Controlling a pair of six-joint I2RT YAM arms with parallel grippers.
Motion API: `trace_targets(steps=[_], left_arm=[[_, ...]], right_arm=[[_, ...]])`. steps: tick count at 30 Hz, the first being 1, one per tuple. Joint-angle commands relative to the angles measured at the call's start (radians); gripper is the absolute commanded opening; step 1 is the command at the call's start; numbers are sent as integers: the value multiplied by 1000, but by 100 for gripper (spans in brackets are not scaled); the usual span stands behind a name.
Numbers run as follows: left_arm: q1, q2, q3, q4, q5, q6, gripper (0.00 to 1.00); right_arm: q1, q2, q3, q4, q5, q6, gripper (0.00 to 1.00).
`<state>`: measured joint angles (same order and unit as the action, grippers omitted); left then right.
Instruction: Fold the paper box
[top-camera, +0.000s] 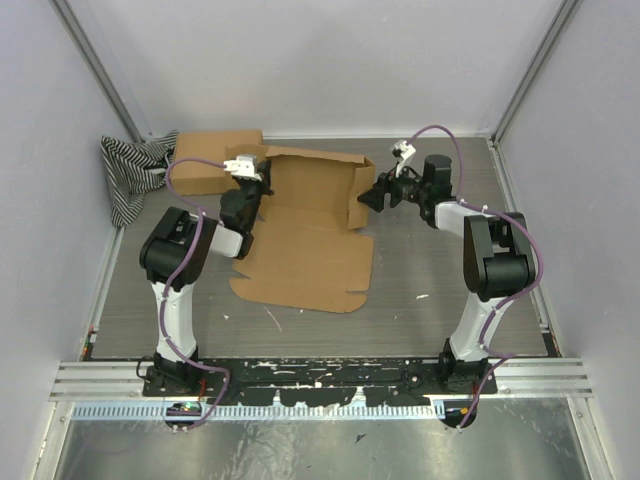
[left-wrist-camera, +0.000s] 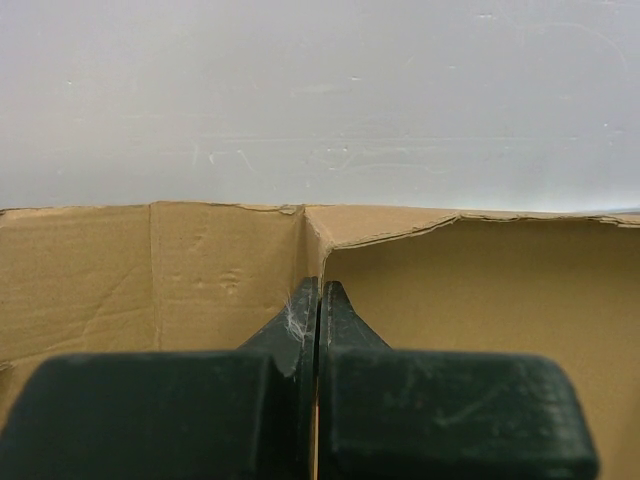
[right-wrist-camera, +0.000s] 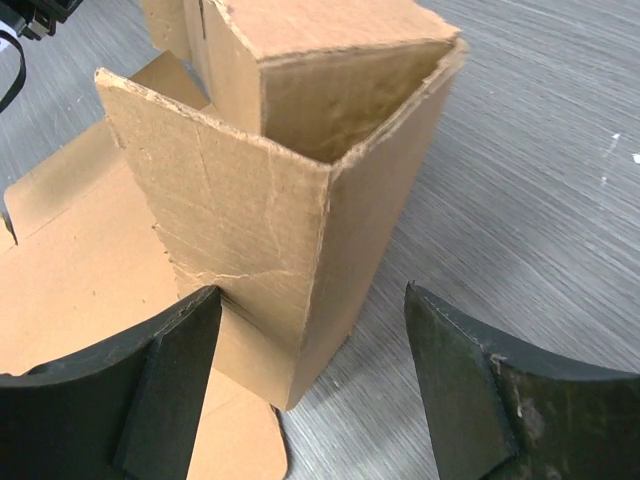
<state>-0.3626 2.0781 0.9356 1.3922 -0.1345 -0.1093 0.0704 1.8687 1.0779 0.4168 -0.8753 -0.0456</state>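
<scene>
The brown paper box (top-camera: 310, 255) lies mostly flat on the grey table, with its back and side walls folded up at the far end. My left gripper (top-camera: 262, 190) is at the raised left wall; in the left wrist view its jaws (left-wrist-camera: 319, 290) are shut on the thin edge of a cardboard wall (left-wrist-camera: 480, 290). My right gripper (top-camera: 368, 197) is at the box's raised right corner. The right wrist view shows it (right-wrist-camera: 312, 290) open, its fingers either side of the upright corner (right-wrist-camera: 250, 210) and not pressing on it.
A second, closed cardboard (top-camera: 215, 160) box lies at the back left, next to a black-and-white striped cloth (top-camera: 130, 172). White enclosure walls stand on three sides. A metal rail (top-camera: 320, 375) runs along the near edge by the arm bases.
</scene>
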Motion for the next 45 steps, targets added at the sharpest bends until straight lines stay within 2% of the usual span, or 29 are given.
trace_targets(steps=[1,4,11,19,23,29,36,40,45], left_arm=[[3,-49,-18,39,31,-7,0],[4,-61,-30,39,40,8,0],[2,-90,-59,39,40,37,0],[-15,-114,-106,39,91,62,0],[-21,-115,-132,39,87,67,0],[-21,-123,-143,39,95,110,0],[-24,-139,-127,39,135,116,0],[-30,-149,-132,39,137,123,0],[-35,-161,-140,40,130,144,0]], right_arm=[[47,-59,13,19,73,2,78],[70,-79,3,22,139,21,78],[101,-164,2,-101,321,46,79],[113,-171,-2,-150,273,11,79],[114,-167,-23,-162,228,-56,78],[114,-200,-101,-83,215,-63,77],[127,-242,-120,-84,278,-37,76],[143,-231,-85,-114,321,-33,70],[197,-233,-7,-272,483,-59,72]])
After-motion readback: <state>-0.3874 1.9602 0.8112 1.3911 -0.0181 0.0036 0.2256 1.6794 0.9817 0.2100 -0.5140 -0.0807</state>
